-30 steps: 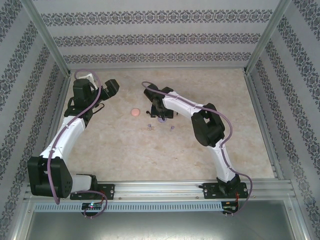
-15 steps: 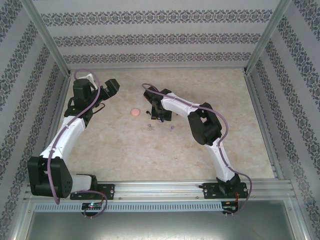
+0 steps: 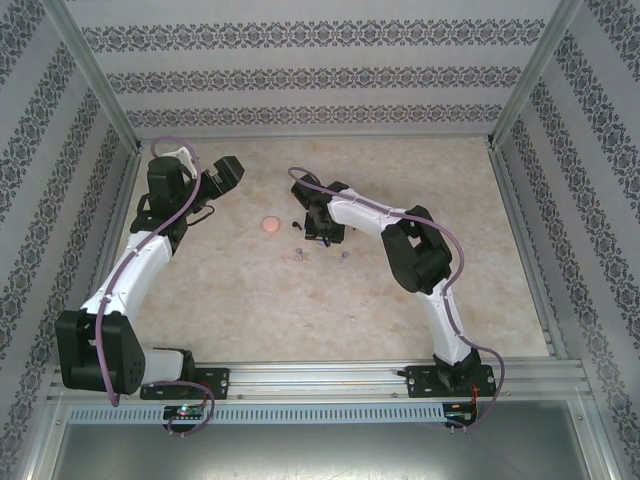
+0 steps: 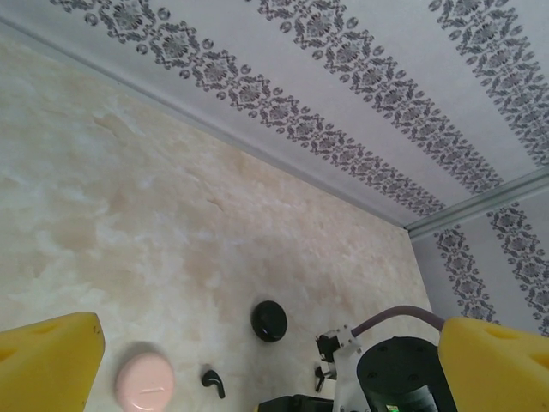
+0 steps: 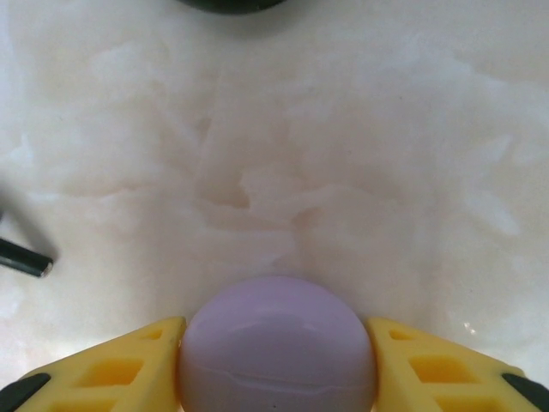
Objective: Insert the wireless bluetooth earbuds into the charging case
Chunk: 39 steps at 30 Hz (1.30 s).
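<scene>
My right gripper (image 5: pixel 276 324) is shut on a pale purple round charging case (image 5: pixel 276 360), its yellow fingers (image 5: pixel 111 365) pressed against both sides just above the table. In the top view the right gripper (image 3: pixel 320 230) sits mid-table. Two tiny pale earbuds (image 3: pixel 297 254) (image 3: pixel 343 257) lie just in front of it. A black earbud (image 4: pixel 212 381) lies next to a pink round case (image 4: pixel 144 382), and another black earbud (image 4: pixel 321 373) lies by the right arm. A black round case (image 4: pixel 269 320) lies behind them. My left gripper (image 3: pixel 223 172) hangs open and empty above the table's far left.
The pink case (image 3: pixel 268 224) lies between the two grippers. A black stem tip (image 5: pixel 24 257) shows at the left of the right wrist view, and the black case's rim (image 5: pixel 230 4) at its top. Patterned walls (image 3: pixel 320 70) enclose the marbled table (image 3: pixel 250 300).
The right arm's wrist has shifted slightly while staying over the same spot with the purple case. The left gripper has nudged a little toward the back.
</scene>
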Motion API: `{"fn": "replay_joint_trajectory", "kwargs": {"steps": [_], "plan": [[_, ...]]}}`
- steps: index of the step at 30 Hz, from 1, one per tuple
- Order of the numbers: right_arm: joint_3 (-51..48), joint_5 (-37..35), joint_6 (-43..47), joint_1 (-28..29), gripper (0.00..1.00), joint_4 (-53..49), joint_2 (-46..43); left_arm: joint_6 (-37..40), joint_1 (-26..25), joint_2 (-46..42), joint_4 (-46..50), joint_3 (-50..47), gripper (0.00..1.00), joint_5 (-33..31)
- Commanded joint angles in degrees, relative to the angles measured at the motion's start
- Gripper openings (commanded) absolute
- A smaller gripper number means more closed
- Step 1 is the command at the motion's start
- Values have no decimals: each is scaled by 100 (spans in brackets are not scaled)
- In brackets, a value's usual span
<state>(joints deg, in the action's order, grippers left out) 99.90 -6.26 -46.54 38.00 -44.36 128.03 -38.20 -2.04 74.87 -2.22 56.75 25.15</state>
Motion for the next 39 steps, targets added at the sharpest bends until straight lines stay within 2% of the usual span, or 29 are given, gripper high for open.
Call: {"fn": "replay_joint_trajectory", "kwargs": {"steps": [1,7,13,20,25,33,36,39], "plan": [[-224,130,40,4,26,248,-460,-90,-207,-34,-244,-116,100,82],[-728,127,124,-13,26,583,-1300,82,-533,-135,-831,-580,100,45],[-1341,167,69,-106,26,951,-2301,321,-1257,-25,-1442,-990,100,-173],[-2109,300,-364,-331,26,1401,-3556,295,-2141,361,-2892,-1534,100,-524],[-2320,450,-994,-403,26,1701,-3972,139,-2530,726,-3993,-1799,98,-640],[-2842,544,-2930,-371,25,2613,-4250,-331,-2810,1351,-5462,-1966,84,-613],[-2797,335,-3260,-301,25,2653,-4217,-491,-2810,1546,-5854,-1886,72,-339],[-2783,238,-3479,-297,25,2723,-4182,-581,-2810,1717,-6002,-1756,67,5]]}}
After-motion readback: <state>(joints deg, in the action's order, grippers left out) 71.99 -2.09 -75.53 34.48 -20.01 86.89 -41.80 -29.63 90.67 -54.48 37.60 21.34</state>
